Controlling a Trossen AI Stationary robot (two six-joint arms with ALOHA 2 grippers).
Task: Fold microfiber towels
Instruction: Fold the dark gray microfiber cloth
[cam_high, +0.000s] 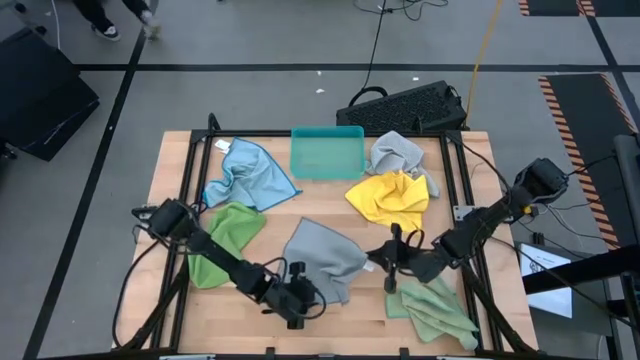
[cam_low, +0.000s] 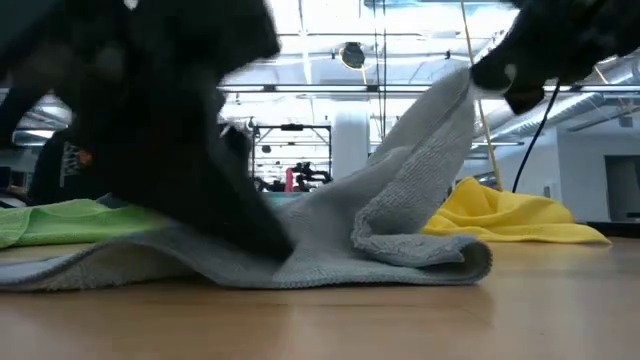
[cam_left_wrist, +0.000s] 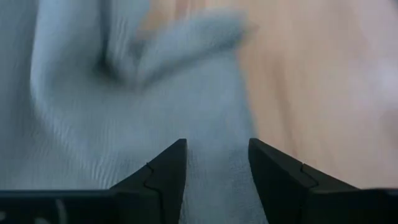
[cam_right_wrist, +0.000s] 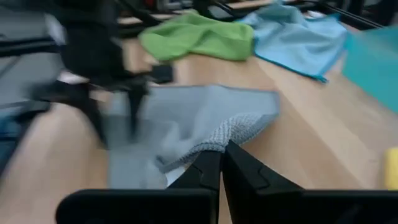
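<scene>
A grey towel (cam_high: 325, 258) lies crumpled at the table's middle, near the front. My right gripper (cam_high: 385, 255) is shut on its right side and holds that side raised (cam_low: 455, 100); the rest lies on the table (cam_low: 300, 255). My left gripper (cam_high: 300, 295) is open at the towel's near left part, its two fingers (cam_left_wrist: 168, 177) apart over the cloth (cam_left_wrist: 124, 124). In the low view it is the dark mass (cam_low: 200, 150) that reaches down to the towel. My left gripper: its open fingers stand low over the towel's near left part (cam_left_wrist: 214, 168), pointing down. I cannot tell whether they touch the cloth. My right gripper pinches the towel's right edge (cam_right_wrist: 219, 142) between its two shut fingers, coming from the table's right side. That edge is lifted (cam_low: 440, 120) and the cloth slopes down from it to the table.
Other towels lie around: light blue (cam_high: 248, 175) and green (cam_high: 225, 240) at the left, yellow (cam_high: 390, 198) and grey (cam_high: 398, 152) at the far right, green (cam_high: 430, 305) at the near right. A teal tray (cam_high: 327, 152) stands at the far middle.
</scene>
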